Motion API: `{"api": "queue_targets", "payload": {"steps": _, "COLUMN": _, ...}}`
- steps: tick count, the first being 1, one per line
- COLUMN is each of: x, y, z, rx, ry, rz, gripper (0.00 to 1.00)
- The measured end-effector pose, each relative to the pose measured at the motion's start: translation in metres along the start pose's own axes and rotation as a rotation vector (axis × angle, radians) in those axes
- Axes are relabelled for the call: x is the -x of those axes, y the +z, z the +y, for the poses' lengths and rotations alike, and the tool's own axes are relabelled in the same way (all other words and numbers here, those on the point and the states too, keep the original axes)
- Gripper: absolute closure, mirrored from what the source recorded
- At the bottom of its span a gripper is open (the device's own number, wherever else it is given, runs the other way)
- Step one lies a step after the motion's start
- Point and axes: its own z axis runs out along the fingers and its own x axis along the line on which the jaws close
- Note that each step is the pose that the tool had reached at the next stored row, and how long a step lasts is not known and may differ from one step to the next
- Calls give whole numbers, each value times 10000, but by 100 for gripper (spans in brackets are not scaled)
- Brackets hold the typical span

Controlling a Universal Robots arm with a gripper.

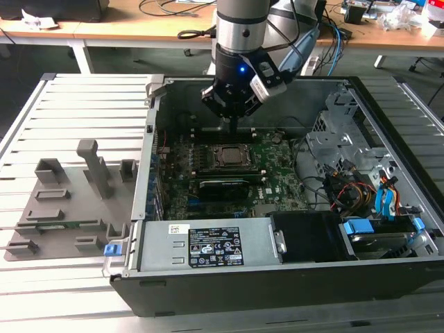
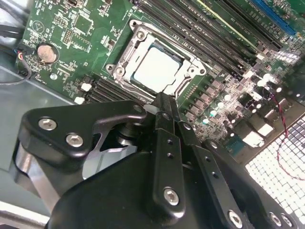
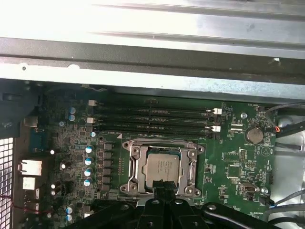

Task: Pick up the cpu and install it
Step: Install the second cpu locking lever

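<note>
Both wrist views show the cpu (image 3: 163, 170) (image 2: 156, 73) already lying inside its socket frame (image 3: 135, 168) on the green motherboard (image 3: 228, 157), its pale metal top facing up and level with the frame, as far as I can judge. So the placing part of the task looks done; I cannot tell whether the frame is locked down on the chip, and I cannot see clearly any lever. From the chip, in the first wrist view, the memory slots (image 3: 152, 119) lie at 12 o'clock, a round coin battery (image 3: 254, 135) at about 2 o'clock, and the gripper (image 3: 164, 191) comes in at 6 o'clock, its tip just at the edge of the frame. In the second wrist view the gripper (image 2: 163, 102) has its fingers pressed together into one narrow point, holding nothing, and this point is near the frame's edge, not on the chip. In the exterior view the gripper (image 1: 232, 123) hangs inside the open computer case (image 1: 229, 291), just above the socket at the board's middle, and a grey parts tray (image 1: 69, 208) rests outside the case at 9 o'clock.
</note>
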Motion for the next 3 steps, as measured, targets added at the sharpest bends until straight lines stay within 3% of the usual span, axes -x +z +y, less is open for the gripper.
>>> {"api": "queue_targets", "payload": {"steps": 3, "x": 0, "y": -1, "z": 0, "rx": 0, "ry": -1, "rz": 0, "gripper": 89}}
